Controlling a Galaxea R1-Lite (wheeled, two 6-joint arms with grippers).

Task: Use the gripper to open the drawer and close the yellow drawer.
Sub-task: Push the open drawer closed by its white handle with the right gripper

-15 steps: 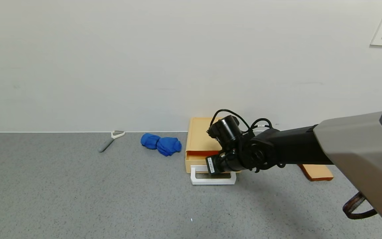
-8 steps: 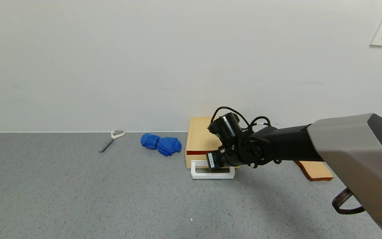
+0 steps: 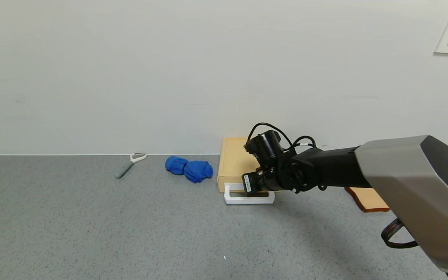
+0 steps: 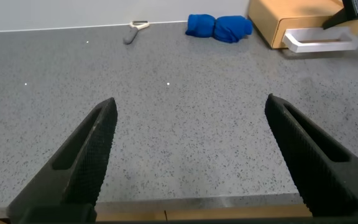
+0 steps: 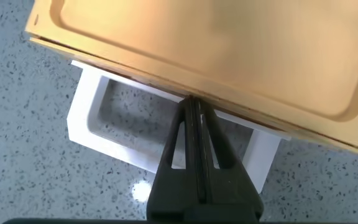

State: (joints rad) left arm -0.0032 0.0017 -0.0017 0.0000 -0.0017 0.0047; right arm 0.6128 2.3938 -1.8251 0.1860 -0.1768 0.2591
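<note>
**Kid A:** Down low and close by, the left gripper (image 4: 191,155) hangs over the bare grey table (image 3: 91,233) with its fingers spread wide and nothing in them. It is far from the work.

**Kid B:** And a bit farther out?

**Kid A:** The right gripper (image 5: 194,115) is at the front of the yellow drawer (image 3: 233,163). Its two fingers are pressed flat together, with nothing held between them. They reach through the white handle (image 3: 249,198), and their tips touch the drawer's front edge.

**Kid B:** What changed?

**Kid A:** A second ago the drawer stuck out more and you could see a dark gap. Now the handle sits closer to the case and the gap is gone. The arm went forward too.

**Kid B:** So it's pushing it shut?

**Kid A:** I think so. It looks almost closed, maybe all the way.

**Kid B:** What's behind?

**Kid A:** The drawer's case sits by the white wall (image 3: 169,77). A blue cloth (image 3: 189,168) lies just beside it, a peeler (image 3: 130,165) is farther over, and an orange board (image 3: 367,198) is on the other side.
</note>
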